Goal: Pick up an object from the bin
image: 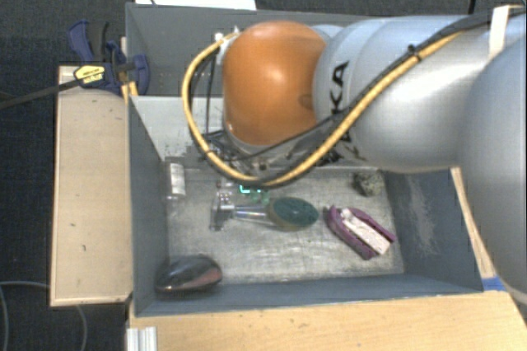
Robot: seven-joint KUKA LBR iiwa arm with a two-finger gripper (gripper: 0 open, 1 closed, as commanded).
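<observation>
The arm (pixel 428 86) comes in from the right of the frame and bends down into the bin (pixel 148 226). Its orange cover (pixel 268 81) hangs over the upper middle of the floor and hides most of what sits under it. Below the cover the gripper (pixel 224 208) reaches the floor left of centre. I cannot tell whether the jaws are apart or together, since the wrist and its yellow cable (pixel 247 174) block the view from above.

The nearest thing is a tool with a round green head (pixel 293 213) and a pale, shiny handle. It lies flat in the middle of the floor, with the handle pointing left towards the gripper. The handle's end meets the gripper's tip or lies just beside it, and I cannot tell which. Nothing shows as gripped, so I judge the pick is not yet made. This tool seems the likely target.

The other things are spread out singly rather than heaped, so each leaves room for a straight descent:
- A purple and white piece (pixel 359 231) lies right of the green head, apart from it.
- A dark oval thing (pixel 188 273) rests in the lower left corner.
- A small clear piece (pixel 175 179) stands near the left wall.
- A small dark bit (pixel 367 183) lies at the upper right of the floor.

The thin handle lies low on the metal — a grip there could slip.
</observation>
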